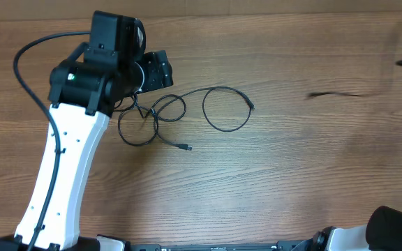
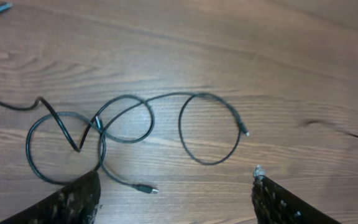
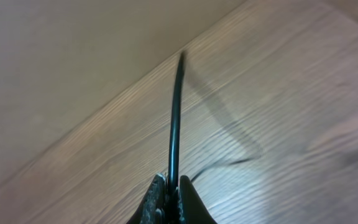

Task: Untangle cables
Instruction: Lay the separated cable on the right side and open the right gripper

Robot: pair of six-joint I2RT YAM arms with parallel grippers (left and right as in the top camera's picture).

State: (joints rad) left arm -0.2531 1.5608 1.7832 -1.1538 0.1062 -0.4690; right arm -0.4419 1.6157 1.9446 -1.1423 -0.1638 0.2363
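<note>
The left gripper (image 2: 174, 176) hangs with its jaws wide apart. The thin black looped cables (image 2: 129, 118) lie slack on the brown wooden table (image 2: 291, 62) just ahead of it. The right gripper (image 3: 169, 190) is pinched tight on a separate thin black cord (image 3: 174, 112), a grip that only its own wrist view shows.

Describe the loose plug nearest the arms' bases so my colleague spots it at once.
On the wooden table, right of the white left arm, lie looped black cables. From the left loops a short tail runs toward the bases, ending in the plug. Unlike the other end, on the round right loop, it lies outside every loop.
</note>
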